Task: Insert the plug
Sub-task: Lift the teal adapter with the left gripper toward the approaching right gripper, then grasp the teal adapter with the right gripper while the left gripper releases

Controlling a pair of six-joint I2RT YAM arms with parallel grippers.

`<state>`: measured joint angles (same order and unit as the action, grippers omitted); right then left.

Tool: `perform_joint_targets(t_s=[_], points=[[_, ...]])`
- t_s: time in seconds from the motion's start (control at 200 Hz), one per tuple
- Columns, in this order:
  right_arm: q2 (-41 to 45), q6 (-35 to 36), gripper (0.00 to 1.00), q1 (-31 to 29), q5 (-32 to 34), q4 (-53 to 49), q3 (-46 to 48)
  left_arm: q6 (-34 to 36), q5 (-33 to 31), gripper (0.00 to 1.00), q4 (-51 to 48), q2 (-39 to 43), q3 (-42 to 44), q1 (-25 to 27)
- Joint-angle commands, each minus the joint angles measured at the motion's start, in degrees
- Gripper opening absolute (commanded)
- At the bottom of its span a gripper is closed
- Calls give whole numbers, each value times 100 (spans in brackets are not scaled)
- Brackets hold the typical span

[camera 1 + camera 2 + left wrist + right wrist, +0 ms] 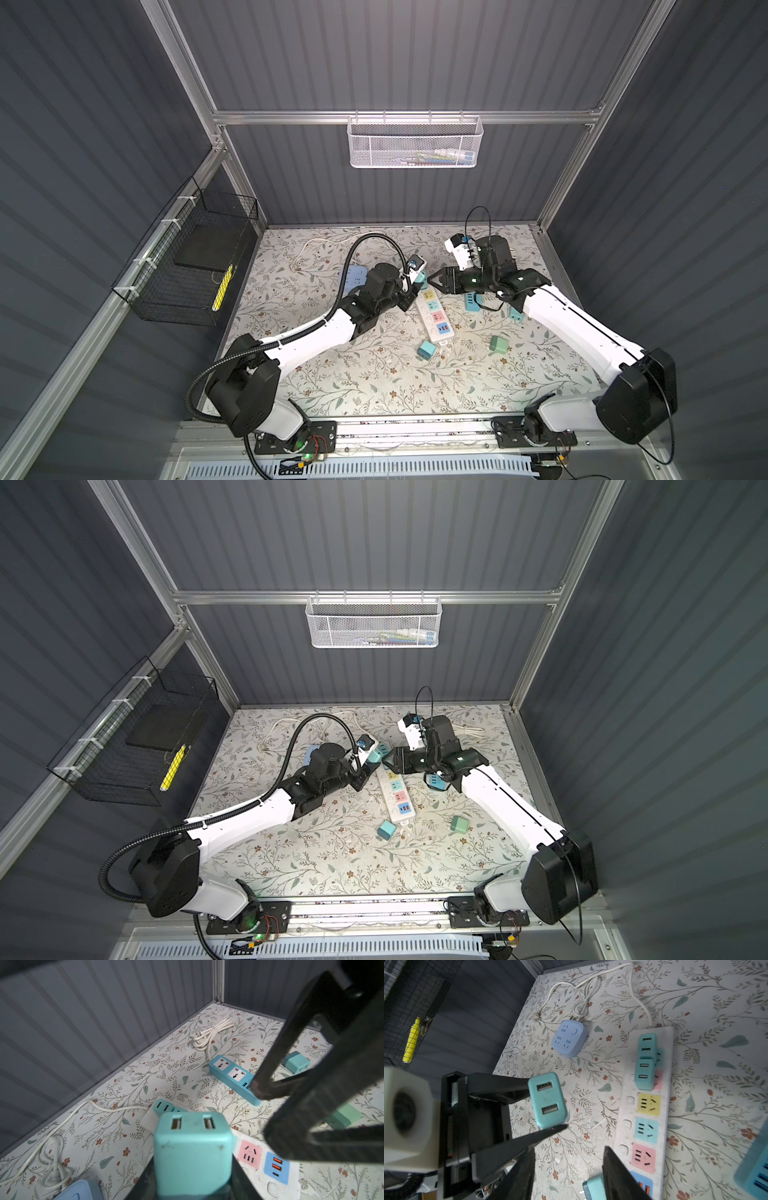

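While left hand (pixel 547 1110) clamps one teal plug (pixel 193 1153), right hand (pixel 569 1150) gapes empty; two plugs (pixel 646 1046) in strip (pixel 627 1126)

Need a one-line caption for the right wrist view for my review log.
Left end effector grips a teal plug near the white power strip, where two matching plugs already sit.

- Shows a white power strip (pixel 434 318) lying diagonally on a floral table (pixel 374 386).
- Sets left gripper (pixel 411 296) and right gripper (pixel 433 281), jaws apart, near its far end.
- Shows a loose teal plug (pixel 426 350) beside its near end.
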<state>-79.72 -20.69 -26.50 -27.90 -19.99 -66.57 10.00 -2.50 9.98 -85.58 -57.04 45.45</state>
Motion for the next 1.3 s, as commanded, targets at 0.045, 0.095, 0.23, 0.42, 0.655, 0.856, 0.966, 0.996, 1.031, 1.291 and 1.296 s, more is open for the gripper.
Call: perform_joint_targets(t_s=[0.045, 0.095, 0.23, 0.42, 0.655, 0.856, 0.966, 0.996, 1.031, 1.291, 1.296], points=[[-206, -152, 54, 16, -599, 425, -205, 146, 313, 18, 165, -26, 83, 34], [-307, -158, 52, 15, -625, 439, -274, 173, 325, 18, 154, -5, 79, 34], [-638, -196, 48, 14, -777, 426, -491, 296, 286, 19, 119, 47, 88, 34], [-916, -140, 36, 6, -987, 262, -698, 275, 273, 19, 153, 75, 145, 34], [-1024, 177, 37, 13, -1028, -166, -809, 300, 286, 20, 145, 90, 149, 34], [-1133, 262, 37, 5, -1122, -385, -918, 309, 269, 22, 127, 79, 148, 34], [-1183, 302, 37, 5, -1167, -446, -978, 301, 250, 24, 110, 68, 131, 34], [-1194, 299, 37, 7, -1171, -447, -988, 293, 255, 24, 101, 61, 125, 35], [-1203, 306, 36, -3, -1182, -451, -1005, 291, 250, 24, 101, 59, 122, 34], [-1212, 397, 21, -61, -1183, -479, -1004, 249, 182, 27, 75, 50, 114, 34], [-1208, 398, 21, -63, -1178, -479, -1001, 244, 181, 28, 75, 50, 114, 34]])
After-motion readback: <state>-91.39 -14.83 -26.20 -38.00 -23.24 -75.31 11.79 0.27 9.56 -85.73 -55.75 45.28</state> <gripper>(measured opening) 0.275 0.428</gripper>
